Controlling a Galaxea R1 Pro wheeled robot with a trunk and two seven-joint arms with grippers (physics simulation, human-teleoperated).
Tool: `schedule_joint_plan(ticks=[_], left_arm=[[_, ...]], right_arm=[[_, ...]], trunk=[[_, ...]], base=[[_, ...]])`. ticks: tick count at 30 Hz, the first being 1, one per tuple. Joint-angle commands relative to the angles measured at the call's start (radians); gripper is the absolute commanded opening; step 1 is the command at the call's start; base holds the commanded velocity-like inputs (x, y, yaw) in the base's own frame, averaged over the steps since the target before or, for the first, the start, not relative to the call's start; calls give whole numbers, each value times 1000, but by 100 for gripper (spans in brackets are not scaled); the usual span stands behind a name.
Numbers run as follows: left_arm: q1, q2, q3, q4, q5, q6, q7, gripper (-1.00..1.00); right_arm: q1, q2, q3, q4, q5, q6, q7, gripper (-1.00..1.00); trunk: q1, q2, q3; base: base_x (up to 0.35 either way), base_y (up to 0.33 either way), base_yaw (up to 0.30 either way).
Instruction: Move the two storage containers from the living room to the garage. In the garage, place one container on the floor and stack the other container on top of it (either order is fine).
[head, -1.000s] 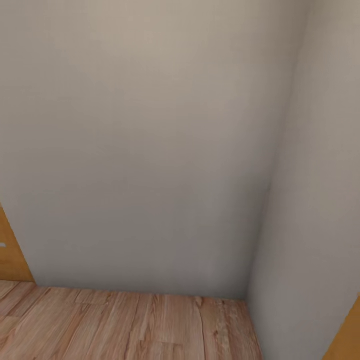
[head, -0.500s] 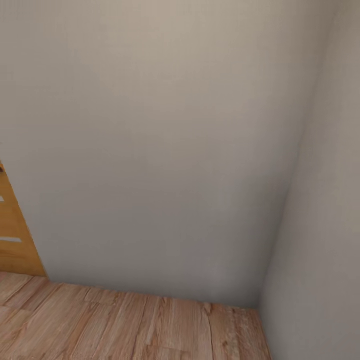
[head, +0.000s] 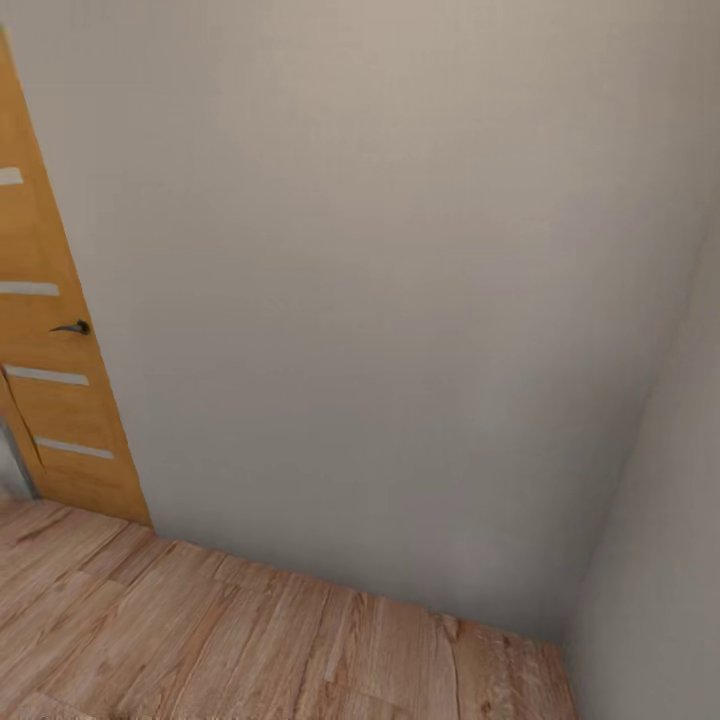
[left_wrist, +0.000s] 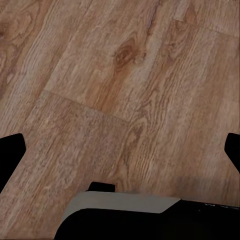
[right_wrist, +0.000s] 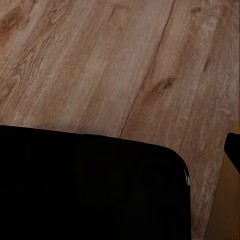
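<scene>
a plain grey wall (head: 380, 300) meets a light wood plank floor (head: 200, 640) in a corner, with an orange door (head: 50, 350) at the left. the left gripper (left_wrist: 120, 150) hangs spread wide above the planks. whether the right gripper is apart or together cannot be told.

Inside a home, in a bare corner of a room.
At the left edge of my head view stands a wooden door (head: 50, 330) with pale inset strips and a dark handle (head: 72, 327); plain off-white walls (head: 400, 300) meet at lower right above the light wood plank floor (head: 200, 640).
</scene>
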Motion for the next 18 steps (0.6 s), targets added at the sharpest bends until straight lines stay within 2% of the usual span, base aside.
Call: schedule_joint_plan(ticks=[1,5,7,8,10,11,16,18], left_arm=[[-1,-1,-2,2,3,-4,2,100],[-1,-2,-2,2,3,-4,4,100],[-1,-1,-2,2,3,-3,4,100],[-1,3,-2,2,6,-3,4,100],[-1,4,-2,2,7,-3,4,100],[-1,4,-2,1,7,-3,4,100],[-1,5,-2,1,7,-2,4,100],[-1,7,-1,-8,6,-2,4,100]], right_arm=[[-1,0,0,-3,3,-3,0,100],[-4,-1,1,-73,3,-1,-15,100],[-5,-2,2,-117,6,24,-37,100],[-6,-3,6,-243,61,174,-57,100],[-7,-3,6,-334,121,265,-61,100],[-8,-3,5,-368,137,289,-63,100],[-44,-2,5,-457,162,369,-86,100],[-98,1,6,-473,170,457,-93,100]], trunk=[[0,0,-1],[0,0,-1],[0,0,-1],[0,0,-1],[0,0,-1],[0,0,-1],[0,0,-1],[0,0,-1]], base=[[0,0,297],[0,0,299],[0,0,299],[0,0,300],[0,0,300],[0,0,300],[0,0,300],[0,0,300]])
